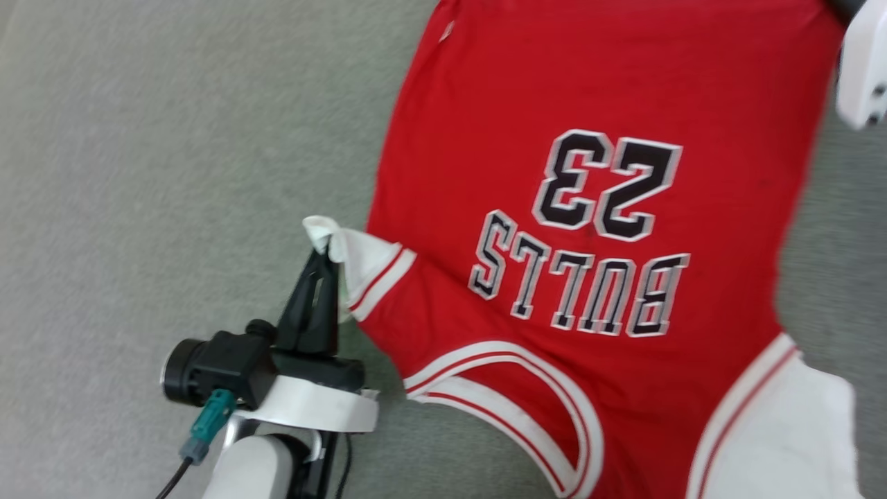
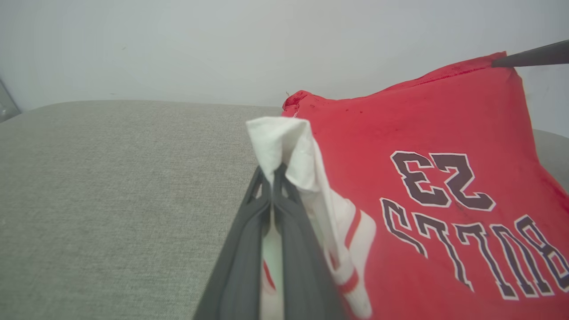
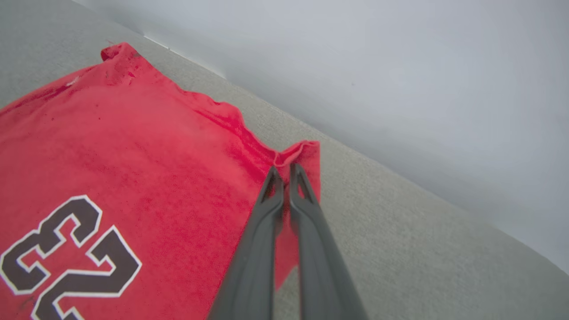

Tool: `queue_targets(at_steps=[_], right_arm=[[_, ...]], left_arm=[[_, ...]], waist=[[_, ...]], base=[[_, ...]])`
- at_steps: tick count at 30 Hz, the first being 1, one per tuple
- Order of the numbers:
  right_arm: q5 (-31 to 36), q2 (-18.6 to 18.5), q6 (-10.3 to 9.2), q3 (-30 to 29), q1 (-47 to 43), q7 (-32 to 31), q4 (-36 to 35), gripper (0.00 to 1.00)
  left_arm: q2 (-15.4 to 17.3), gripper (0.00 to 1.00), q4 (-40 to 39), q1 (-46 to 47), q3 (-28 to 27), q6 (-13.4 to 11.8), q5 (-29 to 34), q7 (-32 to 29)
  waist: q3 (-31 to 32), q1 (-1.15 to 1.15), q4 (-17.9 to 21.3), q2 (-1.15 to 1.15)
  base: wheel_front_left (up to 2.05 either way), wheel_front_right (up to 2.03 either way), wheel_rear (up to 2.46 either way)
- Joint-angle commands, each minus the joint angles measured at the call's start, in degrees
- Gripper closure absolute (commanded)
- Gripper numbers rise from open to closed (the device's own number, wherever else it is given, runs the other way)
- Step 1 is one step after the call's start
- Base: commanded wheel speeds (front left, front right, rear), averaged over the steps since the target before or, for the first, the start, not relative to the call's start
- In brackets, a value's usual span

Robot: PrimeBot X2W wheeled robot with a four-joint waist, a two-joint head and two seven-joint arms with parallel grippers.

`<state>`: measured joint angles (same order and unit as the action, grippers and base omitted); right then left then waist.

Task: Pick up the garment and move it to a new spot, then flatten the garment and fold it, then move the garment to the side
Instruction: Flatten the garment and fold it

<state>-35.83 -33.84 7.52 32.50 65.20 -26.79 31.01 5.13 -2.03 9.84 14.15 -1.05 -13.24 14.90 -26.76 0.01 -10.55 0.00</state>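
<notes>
Red garment (image 1: 485,104) pinched by left gripper (image 1: 324,267) at sleeve (image 1: 371,267), right gripper (image 3: 284,171) apparently at hem (image 3: 307,152).

Left side of the grey fabric surface (image 1: 173,138) was wide open, loads of room to pass. The garment (image 1: 589,104), stretched between the left gripper (image 1: 326,260) and right gripper (image 3: 285,171), blocked the right half, and a pale wall (image 2: 266,44) closed off the back.

garment (image 1: 554,104) | print: "BULLS" and "23" | black, white-outlined | upside down
</notes>
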Motion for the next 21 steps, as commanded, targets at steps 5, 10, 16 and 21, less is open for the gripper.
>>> queue_targets(at_steps=[5, 10, 16, 21], right_arm=[[-3.8, -6.1, -0.06, 8.6, -7.3, 6.4, -5.5, 1.0], [-6.6, -10.7, -0.07, 11.3, -16.0, 10.6, -10.1, 1.0], [-9.0, -13.2, -0.06, 8.2, -30.5, 14.2, -13.0, 1.0], [-9.6, -11.3, -0.06, 2.7, -44.7, 15.3, -12.6, 1.0]], left_arm=[[2.1, 1.0, 2.1, -3.3, -3.6, -0.8, -0.3, 0.4], [3.4, 1.0, 3.2, -7.3, -7.0, -2.3, -1.5, 0.4], [4.6, 1.0, 3.9, -10.5, -10.0, -3.5, -3.1, -0.2], [5.0, 1.0, 3.7, -12.9, -11.2, -4.5, -4.0, -0.8]], waist=[[8.7, -0.01, 9.3, 0.0], [12.3, -0.01, 13.9, 0.0], [14.6, -0.01, 17.6, 0.0], [15.8, -0.01, 19.3, 0.0]], base=[[0.0, 0.0, 0.0], [0.0, 0.0, 0.0], [0.0, 0.0, 0.0], [0.0, 0.0, 0.0]])
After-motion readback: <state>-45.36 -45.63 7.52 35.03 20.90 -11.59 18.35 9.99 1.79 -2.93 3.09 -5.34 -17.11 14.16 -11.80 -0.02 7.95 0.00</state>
